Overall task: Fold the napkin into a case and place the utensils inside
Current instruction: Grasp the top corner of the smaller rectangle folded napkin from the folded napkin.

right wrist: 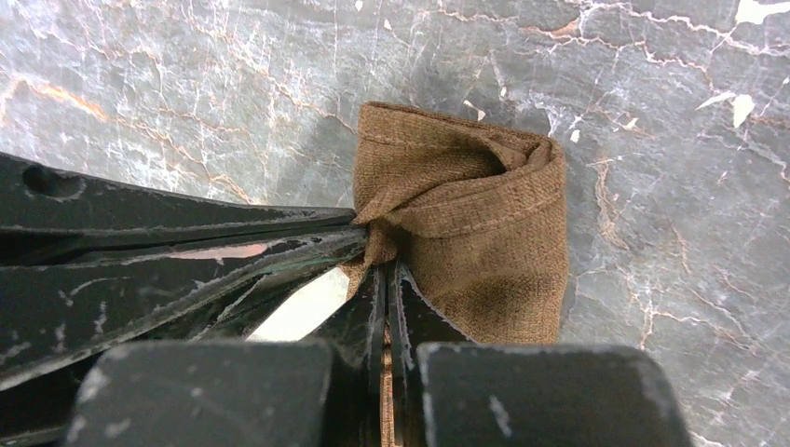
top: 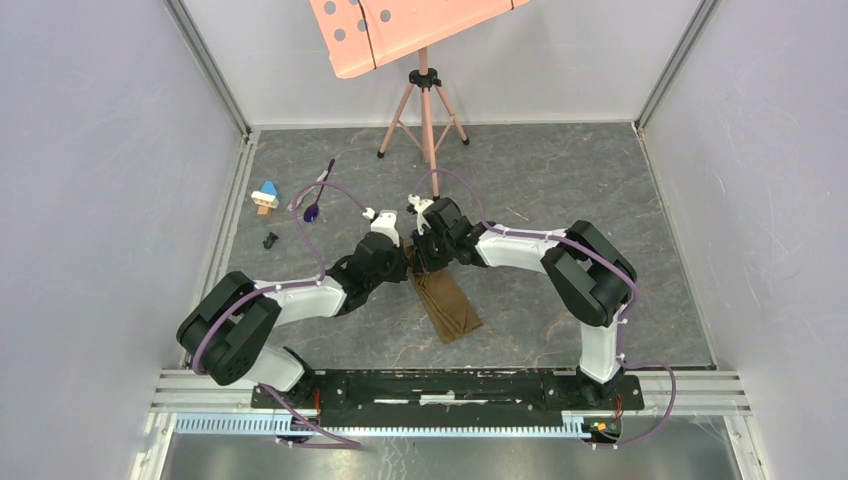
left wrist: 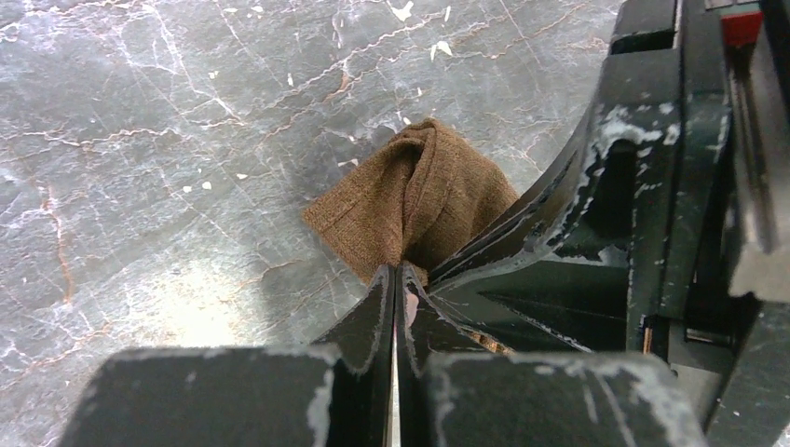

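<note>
Since your left gripper [left wrist: 396,276] and right gripper [right wrist: 381,272] both pinch the napkin [top: 455,310], its end should lift evenly. Fold squarely.

Left gripper [left wrist: 396,272] and right gripper [right wrist: 383,267] hide the napkin [top: 455,306]'s far end.

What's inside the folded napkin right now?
Only cloth layers show; the folded napkin hides its inside. The left end effector and right end effector pinch its far end. The spoon lies apart on the table, outside it.
</note>
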